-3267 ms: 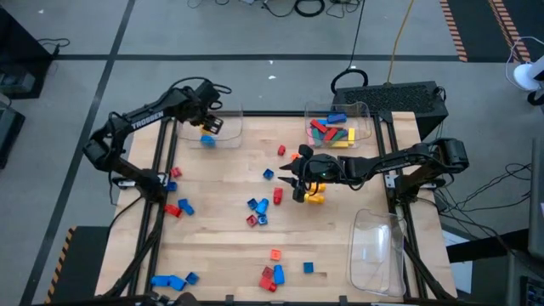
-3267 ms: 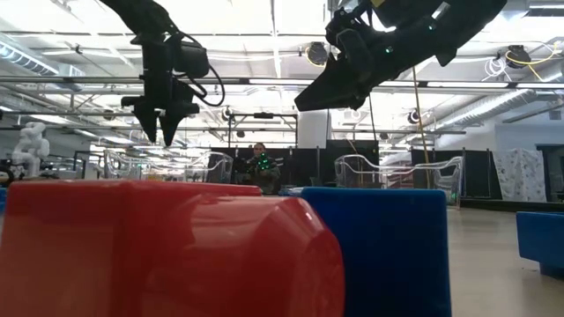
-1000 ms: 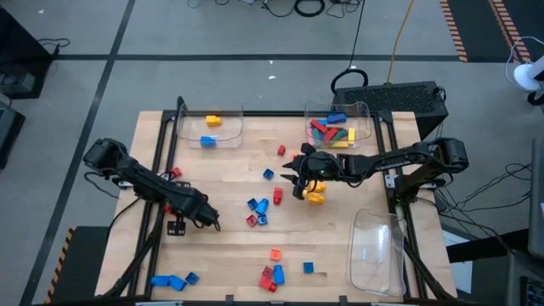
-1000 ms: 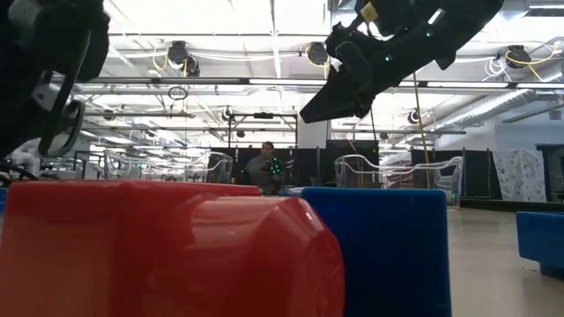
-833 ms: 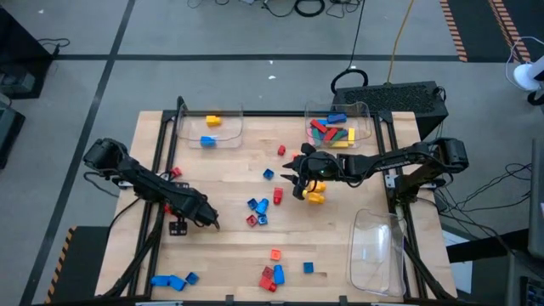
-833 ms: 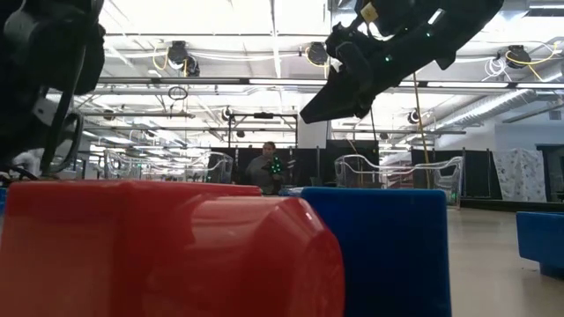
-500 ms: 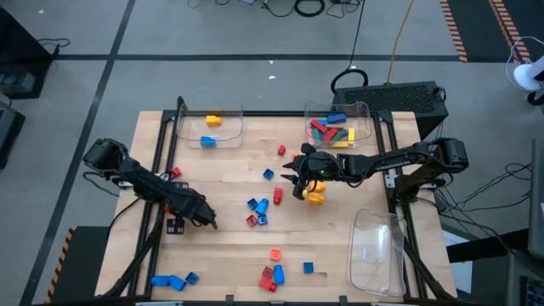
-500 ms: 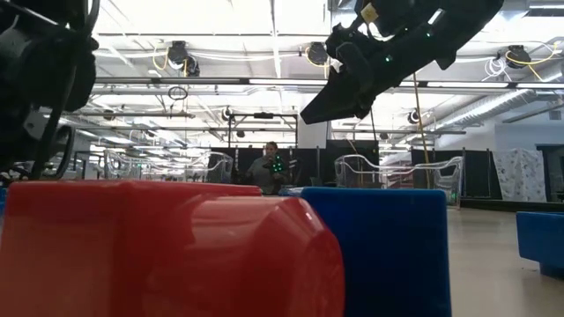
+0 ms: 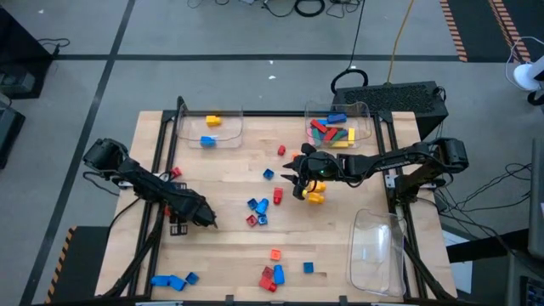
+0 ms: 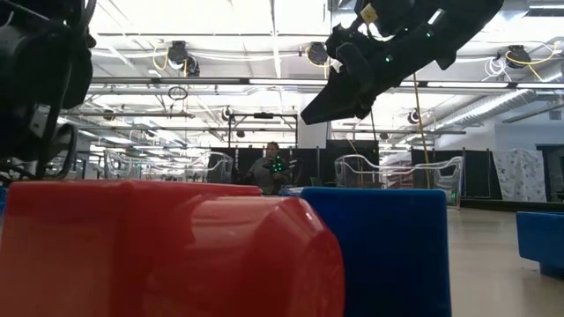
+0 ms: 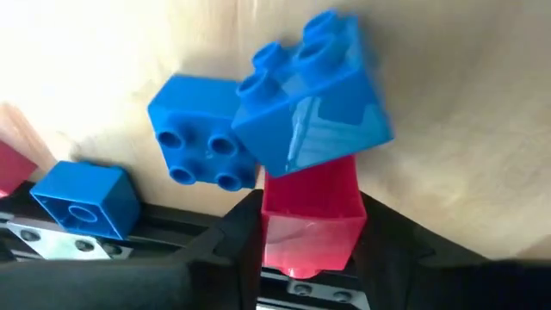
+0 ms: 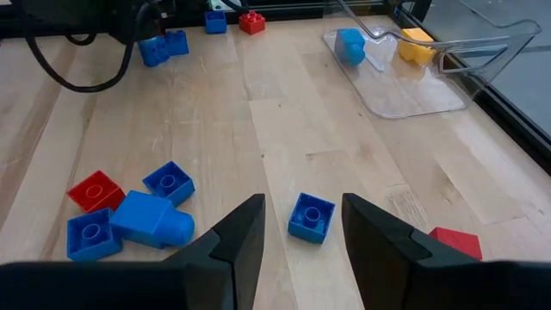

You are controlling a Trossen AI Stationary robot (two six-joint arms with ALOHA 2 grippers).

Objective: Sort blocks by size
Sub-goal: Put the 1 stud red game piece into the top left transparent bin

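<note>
Blocks lie scattered over the wooden table (image 9: 229,170), and the left gripper (image 9: 204,218) is low at 8 o'clock, clamping a red block (image 11: 308,217), while the right gripper (image 9: 295,181) hovers open above a small blue block (image 12: 311,216) with bare wood around it.

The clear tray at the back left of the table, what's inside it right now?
The clear tray holds two blocks: a yellow block toward the back and a blue block nearer the front. Nothing covers the tray from above.
</note>
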